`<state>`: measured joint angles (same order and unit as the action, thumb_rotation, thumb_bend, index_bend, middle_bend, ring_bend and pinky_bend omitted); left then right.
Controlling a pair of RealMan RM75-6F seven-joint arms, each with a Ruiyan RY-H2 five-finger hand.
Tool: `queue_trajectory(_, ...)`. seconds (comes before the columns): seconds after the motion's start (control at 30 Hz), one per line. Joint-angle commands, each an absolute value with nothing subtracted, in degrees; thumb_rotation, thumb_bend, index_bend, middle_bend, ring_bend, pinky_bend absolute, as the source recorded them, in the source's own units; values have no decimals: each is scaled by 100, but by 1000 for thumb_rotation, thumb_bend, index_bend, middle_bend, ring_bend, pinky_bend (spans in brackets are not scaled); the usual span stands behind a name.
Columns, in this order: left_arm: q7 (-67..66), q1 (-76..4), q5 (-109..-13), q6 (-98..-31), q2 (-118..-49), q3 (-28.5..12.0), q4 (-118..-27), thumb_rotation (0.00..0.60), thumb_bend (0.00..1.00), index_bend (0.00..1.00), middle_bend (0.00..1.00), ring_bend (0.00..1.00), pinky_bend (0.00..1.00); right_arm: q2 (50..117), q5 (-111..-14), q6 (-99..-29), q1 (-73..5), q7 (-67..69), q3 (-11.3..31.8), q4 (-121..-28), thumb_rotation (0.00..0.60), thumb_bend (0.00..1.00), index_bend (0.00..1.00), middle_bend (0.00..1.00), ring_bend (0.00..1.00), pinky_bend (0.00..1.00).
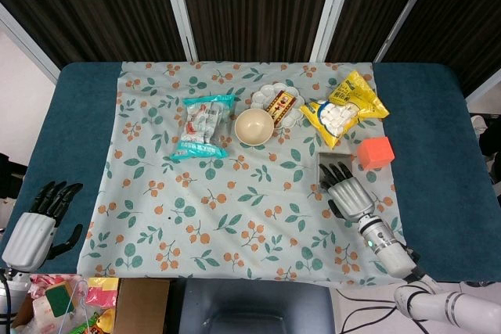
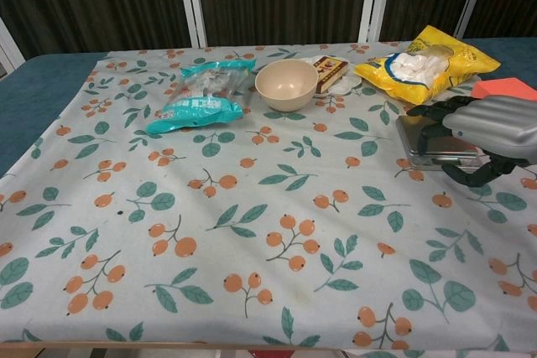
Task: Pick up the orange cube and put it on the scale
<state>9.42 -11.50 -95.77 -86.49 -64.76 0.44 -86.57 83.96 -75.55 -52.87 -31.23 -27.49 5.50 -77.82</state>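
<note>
On the floral tablecloth [image 2: 252, 232], the right hand [image 2: 482, 127] hangs over the scale [image 2: 424, 144], fingers spread and holding nothing. The orange cube [image 2: 503, 88] sits just behind it at the right edge. A yellow snack bag [image 2: 424, 63], a beige bowl [image 2: 286, 83] and a teal packet [image 2: 201, 94] lie farther back.

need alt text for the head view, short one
Seen from above, the robot's right hand, fingers spread and empty, hovers over a small scale on a floral tablecloth, with the orange cube just beyond it. A yellow snack bag, bowl and teal packet lie further back; the left hand hovers over the table's corner.
</note>
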Motion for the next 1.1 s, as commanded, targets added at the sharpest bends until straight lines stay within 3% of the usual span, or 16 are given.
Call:
queue_trajectory(0.03,948,-1135,-9563,-8646,-6477,55,-8653,600,438,5,111,61,65,8438,-7506,-5275,-3151,-2805,535,-7755,600,652,441,0,0,0)
queue_trajectory(1.1,932,-1075,-9619,-8696,-6440,102,-8685,600,437,5,114,70,65,8677,-7119,-5293,-3308,-3174,374,-7573,600,652,435,0,0,0)
